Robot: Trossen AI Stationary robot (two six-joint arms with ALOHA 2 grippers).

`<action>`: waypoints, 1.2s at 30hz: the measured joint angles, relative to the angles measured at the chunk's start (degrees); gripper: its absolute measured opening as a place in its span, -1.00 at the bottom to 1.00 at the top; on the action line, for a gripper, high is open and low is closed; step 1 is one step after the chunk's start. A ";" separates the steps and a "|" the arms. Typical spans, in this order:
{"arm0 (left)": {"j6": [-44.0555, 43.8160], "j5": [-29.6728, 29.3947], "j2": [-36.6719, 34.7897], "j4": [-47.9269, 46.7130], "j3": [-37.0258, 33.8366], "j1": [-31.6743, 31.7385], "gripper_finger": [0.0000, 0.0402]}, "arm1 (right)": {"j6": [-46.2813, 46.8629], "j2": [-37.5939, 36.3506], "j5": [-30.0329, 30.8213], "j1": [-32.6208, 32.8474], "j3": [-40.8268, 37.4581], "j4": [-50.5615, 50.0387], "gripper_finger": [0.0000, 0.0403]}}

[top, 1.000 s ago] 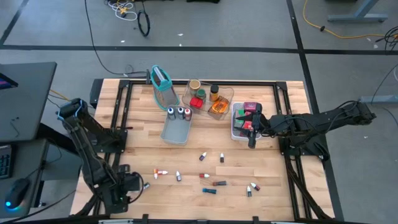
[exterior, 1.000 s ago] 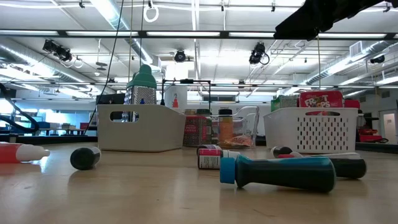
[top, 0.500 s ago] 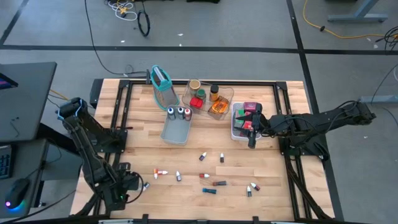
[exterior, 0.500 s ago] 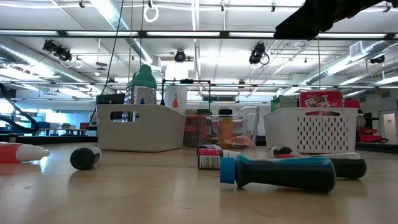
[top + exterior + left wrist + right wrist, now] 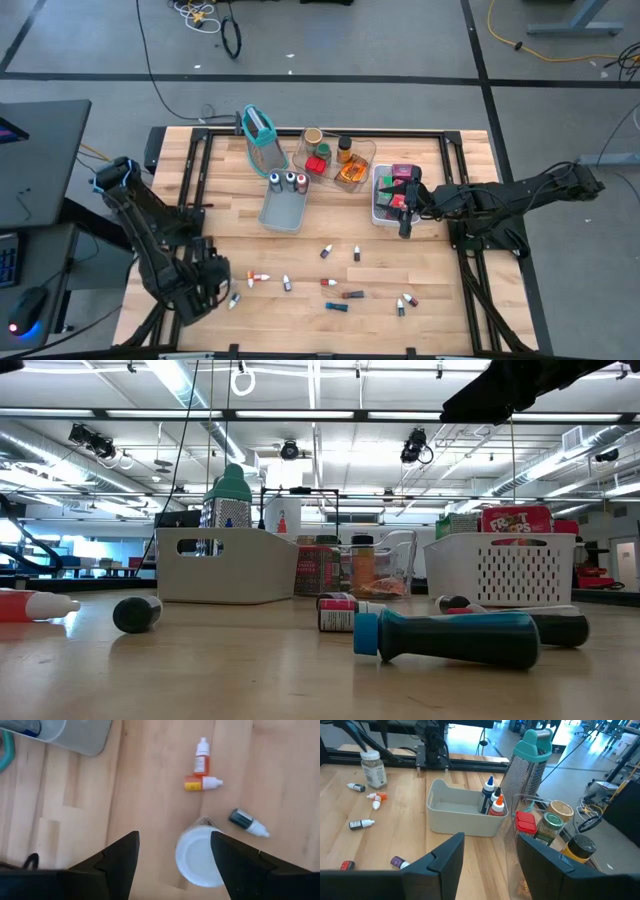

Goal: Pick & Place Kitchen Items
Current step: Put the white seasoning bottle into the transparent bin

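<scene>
two open, empty fingers of the left end effector (image 5: 172, 852) are hovering over a clear jar (image 5: 200, 856) standing upright on the desk (image 5: 150, 780); likely light, stiff, slippery, so pinching its sides looks best. right end effector (image 5: 485, 852) is waiting open by the baskets.

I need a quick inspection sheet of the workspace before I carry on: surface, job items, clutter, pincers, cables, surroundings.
Surface: wooden table, bare at the right front.
Job's things: small dropper vials scattered at the front; three bottles upright in the grey tray; jars in the clear tray; packets in the white basket.
Clutter: teal-rimmed grater upright at the back; white-lidded jar beneath the left pincer.
Grippers: left pincer open at the front left edge; right pincer open, beside the white basket.
Cables: loose leads on the floor behind the table.
Surroundings: open lab room, no person seen.
</scene>
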 joint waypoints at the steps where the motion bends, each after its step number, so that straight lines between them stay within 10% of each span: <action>1: 1.03 0.32 0.00 0.06 0.00 0.47 0.27 | 0.00 0.00 0.00 -0.01 0.00 0.00 -0.04; 9: 10.83 13.18 -0.19 3.81 0.26 1.72 0.27 | -0.50 0.00 0.02 -0.01 0.00 0.02 -0.04; 36: 5.84 8.79 -2.44 6.59 0.07 2.10 0.27 | -1.05 -0.02 0.02 -0.01 -0.03 0.61 -0.04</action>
